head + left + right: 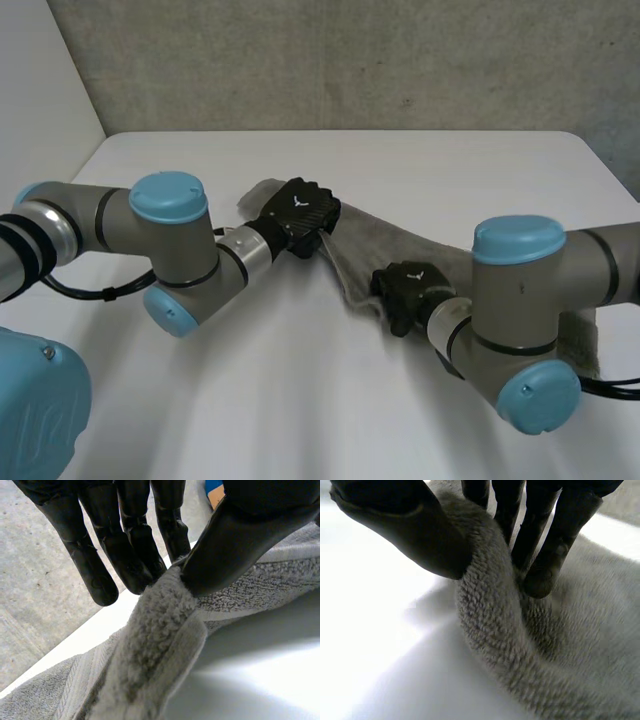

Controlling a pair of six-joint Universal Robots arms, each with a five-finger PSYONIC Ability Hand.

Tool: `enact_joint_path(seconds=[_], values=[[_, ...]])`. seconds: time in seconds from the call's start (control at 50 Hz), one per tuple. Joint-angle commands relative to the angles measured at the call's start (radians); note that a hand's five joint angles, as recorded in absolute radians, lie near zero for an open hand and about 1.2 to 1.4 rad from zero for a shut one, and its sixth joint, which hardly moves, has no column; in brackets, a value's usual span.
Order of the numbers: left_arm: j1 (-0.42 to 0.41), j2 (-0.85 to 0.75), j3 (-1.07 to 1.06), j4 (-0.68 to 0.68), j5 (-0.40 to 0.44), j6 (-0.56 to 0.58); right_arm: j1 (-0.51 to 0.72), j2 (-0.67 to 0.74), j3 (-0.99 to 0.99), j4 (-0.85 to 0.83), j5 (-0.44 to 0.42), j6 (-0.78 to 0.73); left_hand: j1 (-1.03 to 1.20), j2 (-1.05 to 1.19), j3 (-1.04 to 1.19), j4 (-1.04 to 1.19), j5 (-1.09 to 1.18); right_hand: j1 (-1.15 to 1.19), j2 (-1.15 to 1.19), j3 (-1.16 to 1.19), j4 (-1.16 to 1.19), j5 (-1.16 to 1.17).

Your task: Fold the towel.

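A grey towel [400, 245] lies stretched across the middle of the white table [300, 400], from centre to the right edge. My left hand [296, 216] is at the towel's far left corner. In the left wrist view the thumb [235, 540] and fingers [135, 555] pinch a raised fold of the towel [160, 630]. My right hand [408, 290] is on the towel's near edge, about midway along its length. In the right wrist view its thumb [415, 530] and fingers [545, 555] squeeze a thick roll of the towel [495, 630] between them.
A grey concrete wall [350, 60] stands behind the table's far edge. Both arms reach over the table, the left arm [150, 240] from the left and the right arm [520, 300] from the right. White tabletop spreads in front of the towel.
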Motion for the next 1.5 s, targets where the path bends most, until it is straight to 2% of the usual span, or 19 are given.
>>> enact_joint_path(seconds=[0.02,0.08,0.18,0.34,0.52,0.6,0.62,0.64,0.66,0.68,0.7,0.72,0.78,0.84,0.98,1.12,1.28,1.36,1.5], values=[[-0.001,0.075,-0.062,-0.019,-0.013,-0.009,-0.01,-0.159,0.001,0.019,-0.031,-0.019,0.061,0.061,0.028,0.014,0.052,0.18,0.412,0.6,0.074,0.049],[-0.001,0.129,-0.108,-0.02,-0.013,-0.009,-0.01,-0.188,-0.002,0.046,-0.057,-0.044,0.055,0.055,0.022,0.008,0.046,0.18,0.412,0.6,0.074,0.049],[-0.001,0.21,-0.177,-0.022,-0.012,-0.009,-0.028,-0.248,-0.063,0.299,-0.208,-0.276,0.055,0.055,0.022,0.008,0.046,0.18,0.412,0.6,0.074,0.049],[0.002,0.309,-0.266,-0.072,-0.01,-0.011,-0.079,-0.246,-0.181,0.578,-0.253,-0.536,0.055,0.055,0.022,0.008,0.046,0.18,0.412,0.6,0.074,0.049],[0.008,0.366,-0.307,-0.123,-0.015,-0.006,-0.079,-0.232,-0.345,0.56,-0.264,-0.596,0.055,0.055,0.022,0.008,0.046,0.18,0.412,0.6,0.074,0.049],[0.011,0.356,-0.25,-0.092,-0.041,-0.005,-0.052,-0.194,-0.454,0.313,-0.287,-0.576,0.058,0.058,0.025,0.011,0.049,0.18,0.412,0.6,0.074,0.049],[0.011,0.353,-0.192,-0.059,-0.08,-0.008,-0.042,-0.194,-0.485,0.177,-0.285,-0.556,0.061,0.061,0.027,0.014,0.052,0.18,0.412,0.6,0.074,0.049],[0.009,0.35,-0.129,-0.024,-0.138,-0.013,-0.042,-0.194,-0.485,0.175,-0.285,-0.556,0.061,0.061,0.028,0.014,0.052,0.18,0.412,0.6,0.074,0.049],[0.009,0.35,-0.128,-0.023,-0.139,-0.013,-0.039,-0.2,-0.503,0.017,-0.275,-0.521,0.061,0.061,0.028,0.014,0.052,0.18,0.412,0.6,0.074,0.049],[0.008,0.353,-0.071,0.01,-0.212,-0.019,-0.039,-0.2,-0.503,0.016,-0.275,-0.521,0.061,0.061,0.028,0.014,0.052,0.18,0.412,0.6,0.074,0.049],[0.008,0.353,-0.07,0.01,-0.213,-0.019,-0.039,-0.215,-0.503,-0.156,-0.264,-0.469,0.061,0.061,0.028,0.014,0.052,0.18,0.412,0.6,0.074,0.049],[0.008,0.364,-0.02,0.048,-0.286,-0.028,-0.038,-0.241,-0.493,-0.32,-0.246,-0.399,0.058,0.058,0.025,0.011,0.049,0.18,0.412,0.6,0.074,0.049],[0.006,0.396,0.043,0.13,-0.409,-0.051,-0.042,-0.301,-0.442,-0.516,-0.249,-0.242,0.058,0.058,0.025,0.011,0.049,0.18,0.412,0.6,0.074,0.049],[0.006,0.454,0.043,0.174,-0.46,-0.091,-0.056,-0.323,-0.43,-0.514,-0.259,-0.188,0.052,0.052,0.019,0.005,0.043,0.18,0.412,0.6,0.074,0.049],[0.009,0.534,-0.153,0.178,-0.44,-0.181,-0.088,-0.32,-0.358,-0.223,-0.461,-0.13,0.026,0.026,-0.008,-0.021,0.017,0.18,0.412,0.6,0.074,0.049],[0.008,0.548,-0.527,0.193,-0.282,-0.184,-0.099,-0.283,-0.233,-0.059,-0.488,-0.223,-0.01,-0.01,-0.043,-0.056,-0.018,0.18,0.412,0.6,0.074,0.049],[-0.003,0.505,-0.752,0.237,-0.217,-0.183,-0.107,-0.252,-0.052,-0.043,-0.436,-0.309,-0.101,-0.101,-0.134,-0.147,-0.109,0.18,0.412,0.6,0.074,0.049],[-0.003,0.494,-0.785,0.245,-0.216,-0.181,-0.099,-0.223,0.003,-0.041,-0.352,-0.306,-0.192,-0.192,-0.225,-0.238,-0.2,0.152,0.383,0.572,0.046,0.021],[0.005,0.505,-0.773,0.237,-0.217,-0.178,-0.093,-0.22,0.053,-0.04,-0.216,-0.298,-0.672,-0.672,-0.706,-0.719,-0.681,0.037,0.269,0.457,-0.069,-0.094]])
